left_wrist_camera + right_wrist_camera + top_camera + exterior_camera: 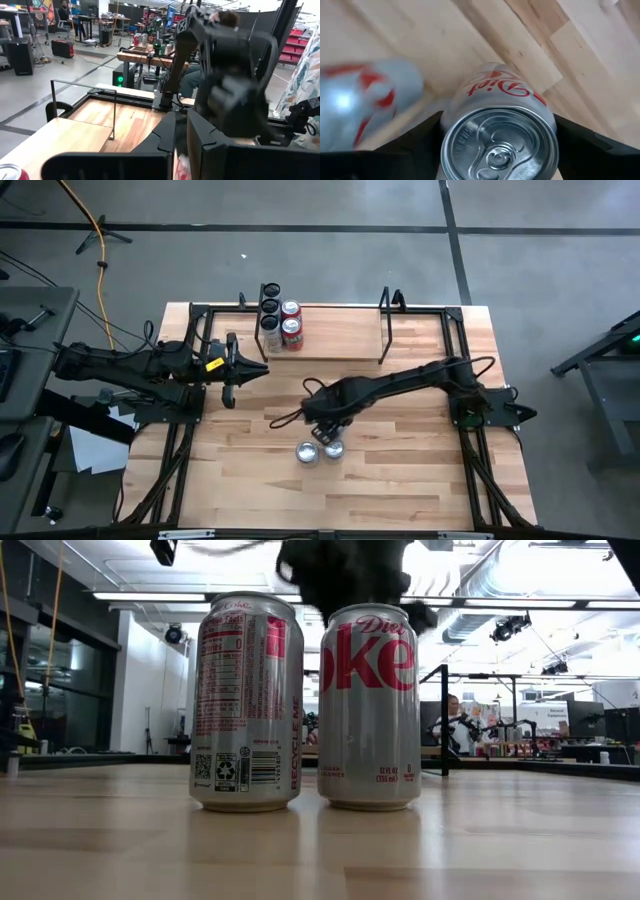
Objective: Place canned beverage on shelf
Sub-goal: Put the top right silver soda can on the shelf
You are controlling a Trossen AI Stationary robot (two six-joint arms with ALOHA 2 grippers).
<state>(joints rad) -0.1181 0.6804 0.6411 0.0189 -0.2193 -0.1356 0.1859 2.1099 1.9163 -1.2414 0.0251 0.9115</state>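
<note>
On the wooden table [400, 470], 2 silver Diet Coke cans stand upright side by side near the middle front. In the high view the right hand [331, 442] is at a third silver can just behind the right-hand can [333, 448], with the other silver can [307, 452] just beside it to the left. The right wrist view looks straight down on the third can's top, pull tab and rim clear, with the hand's dark fingers [580, 142] standing on either side of it; the jaws straddle the can, but whether they already press on it cannot be told. The neighbouring can shows there as a blur just beside it. In the low view the 2 front cans sit flat on the table, a narrow gap between them, and the dark bulk of the right hand shows behind and above the can with the large red lettering.

The shelf [330, 340] lies at the far edge of the table, its pale plank framed by thin black uprights. At its left end stand 2 red cans [291, 325] and, next to them, a row of dark-topped cans [270, 308].

The left hand [232, 370] rests closed and holding nothing over the table's left side, near the shelf's left end, well apart from the silver cans.
</note>
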